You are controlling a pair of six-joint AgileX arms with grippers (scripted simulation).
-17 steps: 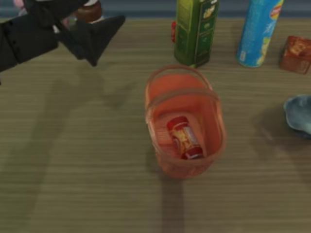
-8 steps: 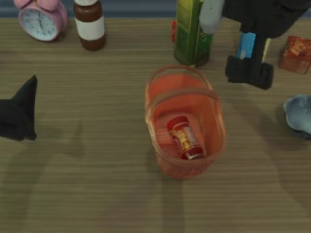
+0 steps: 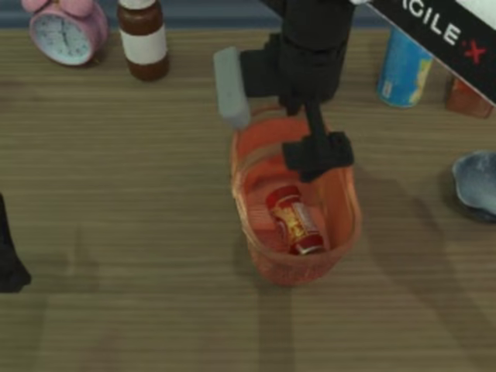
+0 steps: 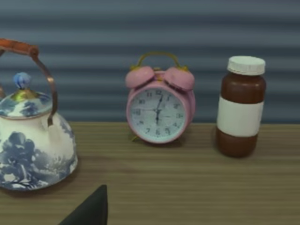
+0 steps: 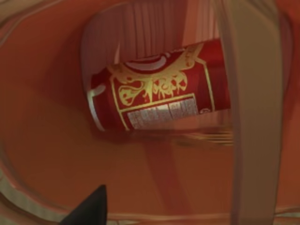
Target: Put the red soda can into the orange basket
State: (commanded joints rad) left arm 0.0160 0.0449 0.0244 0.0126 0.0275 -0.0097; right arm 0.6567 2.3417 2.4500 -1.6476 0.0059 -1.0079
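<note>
1. The left gripper (image 3: 9, 263) sits at the table's left edge, only its dark tip in view from above; I cannot tell how its fingers stand. Half a second ago it was higher along that edge and reached farther in.
2. Along the far left edge stand a blue-and-white kettle (image 4: 33, 140), a pink alarm clock (image 3: 66, 31) and a brown jar (image 3: 142, 39) with a white label, each apart from the next. The wide stretch of table (image 3: 124, 232) between them and the near edge is open.
3. The orange basket (image 3: 341, 232) stands at mid-table, its long axis running far to near, with free wood to its left, right and near sides.
4. The red soda can (image 3: 295, 220) lies on its side on the basket floor, in the nearer half, close to the near wall. It has not shifted across the earlier pictures. The right wrist view shows it through the arched handle (image 5: 248, 93).
5. The right gripper (image 3: 318, 159) hangs over the basket's far half, just above the handle; its fingers cannot be made out. Half a second ago it was over the far right of the table, by the blue tube (image 3: 403, 74).
6. At the right edge lie a brown box (image 3: 465, 101) and a pale blue dish (image 3: 477, 182), well apart from the basket.
</note>
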